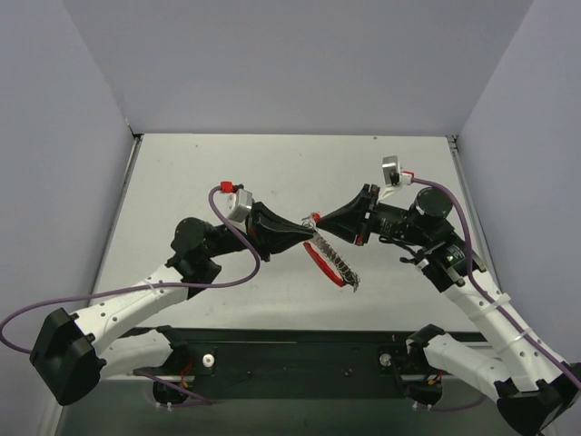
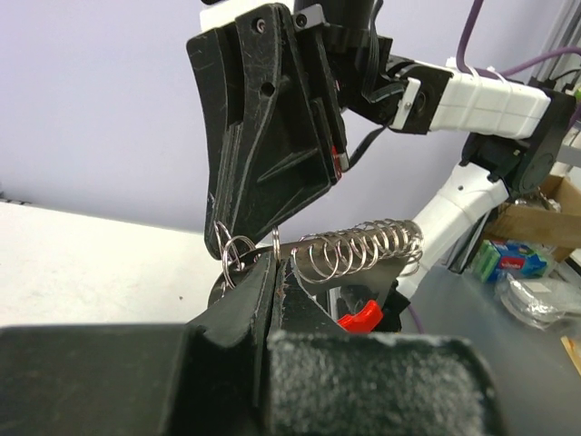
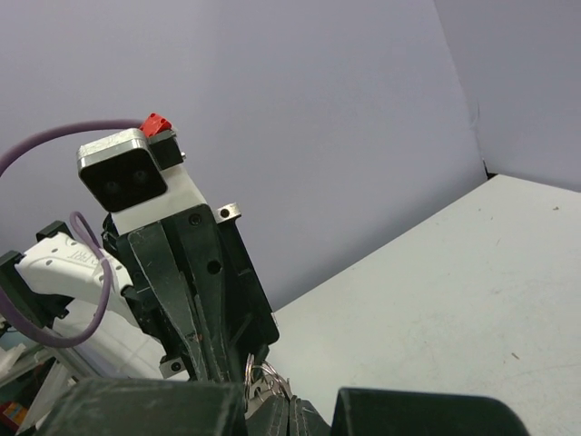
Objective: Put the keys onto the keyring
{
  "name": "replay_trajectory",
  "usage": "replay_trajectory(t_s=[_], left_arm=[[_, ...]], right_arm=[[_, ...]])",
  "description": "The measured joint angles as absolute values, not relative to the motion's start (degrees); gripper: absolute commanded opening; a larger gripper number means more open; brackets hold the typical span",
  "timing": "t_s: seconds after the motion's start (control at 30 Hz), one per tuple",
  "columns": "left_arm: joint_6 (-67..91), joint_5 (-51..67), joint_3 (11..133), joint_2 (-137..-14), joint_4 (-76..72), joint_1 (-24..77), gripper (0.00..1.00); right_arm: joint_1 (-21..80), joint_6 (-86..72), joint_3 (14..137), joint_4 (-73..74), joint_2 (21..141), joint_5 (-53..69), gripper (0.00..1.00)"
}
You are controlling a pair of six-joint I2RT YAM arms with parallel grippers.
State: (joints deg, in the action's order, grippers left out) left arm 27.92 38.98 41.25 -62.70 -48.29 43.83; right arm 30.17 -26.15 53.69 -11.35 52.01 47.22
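Both grippers meet tip to tip above the middle of the table. My left gripper (image 1: 307, 232) (image 2: 272, 263) is shut on the keyring (image 1: 334, 262), which hangs below it. The hoop's red arc lies beside its grey coiled part (image 2: 363, 250). My right gripper (image 1: 320, 221) (image 3: 289, 402) is shut on the key (image 1: 315, 216), a tiny red-headed piece. Its silver end with small wire rings (image 3: 259, 381) sits right at the fingertips. In the left wrist view those rings (image 2: 234, 250) touch the right gripper's tip. How the key and hoop join is hidden by the fingers.
The white table (image 1: 272, 173) is enclosed by pale walls on three sides. A black rail (image 1: 300, 350) runs along the near edge between the arm bases. Off the table, a cardboard box (image 2: 536, 218) and packets show behind the right arm.
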Motion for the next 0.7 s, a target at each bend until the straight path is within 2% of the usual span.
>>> replay_trajectory(t_s=[0.2, 0.3, 0.43, 0.53, 0.7], left_arm=[[26.2, 32.8, 41.3, -62.5, -47.9, 45.1, 0.00], [24.5, 28.9, 41.5, -61.8, -45.4, 45.5, 0.00], [22.5, 24.5, 42.2, -60.9, -42.3, 45.8, 0.00], [21.6, 22.3, 42.3, -60.5, -40.9, 45.8, 0.00], [20.7, 21.3, 42.3, -60.4, -40.4, 45.8, 0.00]], right_arm=[[30.0, -26.2, 53.2, -11.7, 51.9, 46.9, 0.00], [30.0, -26.1, 52.8, -11.3, 51.6, 46.5, 0.12], [30.0, -26.2, 52.2, -11.0, 51.1, 46.5, 0.37], [30.0, -26.1, 52.1, -10.8, 50.4, 46.3, 0.48], [30.0, -26.0, 52.0, -10.8, 49.4, 46.1, 0.57]])
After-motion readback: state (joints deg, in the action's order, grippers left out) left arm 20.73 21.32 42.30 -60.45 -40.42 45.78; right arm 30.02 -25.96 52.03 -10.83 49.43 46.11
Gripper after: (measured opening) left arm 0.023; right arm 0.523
